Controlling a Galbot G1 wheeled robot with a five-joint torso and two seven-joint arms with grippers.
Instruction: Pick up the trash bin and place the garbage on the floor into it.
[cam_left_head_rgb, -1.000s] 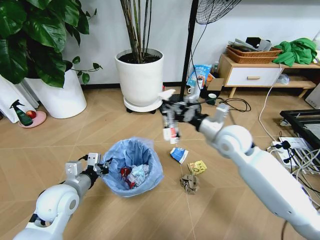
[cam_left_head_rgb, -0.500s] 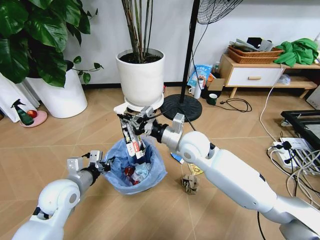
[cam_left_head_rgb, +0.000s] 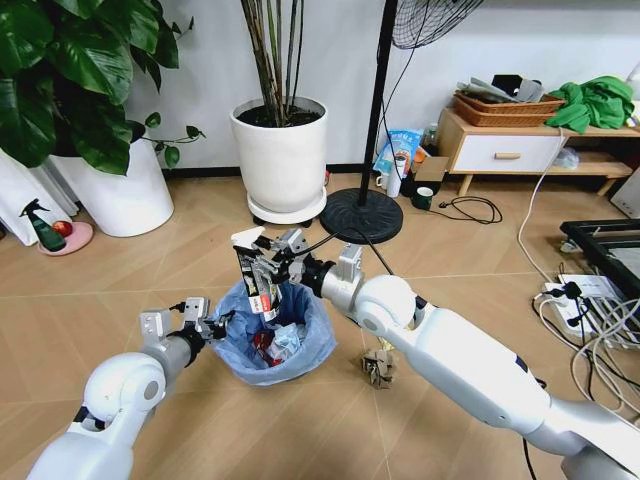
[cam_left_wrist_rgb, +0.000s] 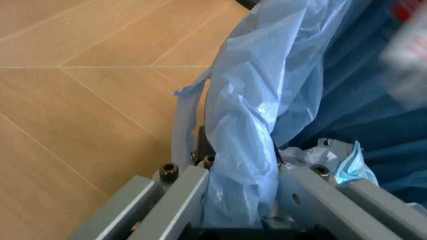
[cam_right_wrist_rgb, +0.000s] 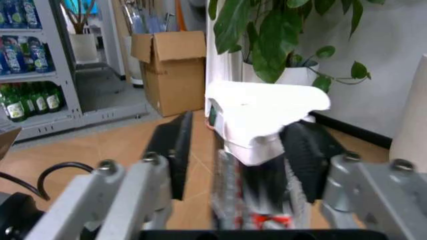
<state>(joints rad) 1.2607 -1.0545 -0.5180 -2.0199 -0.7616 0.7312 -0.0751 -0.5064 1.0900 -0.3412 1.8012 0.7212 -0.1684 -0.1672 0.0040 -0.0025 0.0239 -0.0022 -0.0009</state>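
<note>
The trash bin (cam_left_head_rgb: 268, 335), black with a crinkly blue bag, stands on the wooden floor (cam_left_head_rgb: 180, 440). A red can (cam_left_head_rgb: 260, 345) and white paper (cam_left_head_rgb: 284, 342) lie inside it. My left gripper (cam_left_head_rgb: 205, 325) is shut on the bin's left rim, and the bag (cam_left_wrist_rgb: 243, 130) is pinched between its fingers (cam_left_wrist_rgb: 183, 192). My right gripper (cam_left_head_rgb: 278, 258) hangs over the bin's opening, opening around the black-white carton (cam_left_head_rgb: 256, 272), which points downward. The right wrist view shows the carton (cam_right_wrist_rgb: 260, 117) between the pads (cam_right_wrist_rgb: 175, 150). A brown wad (cam_left_head_rgb: 378, 368) lies on the floor right of the bin.
A white plant pot (cam_left_head_rgb: 281, 150) on a wheeled tray stands behind the bin, with a second pot (cam_left_head_rgb: 118, 195) at the left. A fan's round base (cam_left_head_rgb: 360, 215) sits behind my right arm. Cables and a power strip (cam_left_head_rgb: 590, 295) lie at the right, by a wooden cabinet (cam_left_head_rgb: 505, 150).
My right arm has swung left with the carton, from above the floor litter to over the bin's opening. The left gripper has kept its hold on the rim.
</note>
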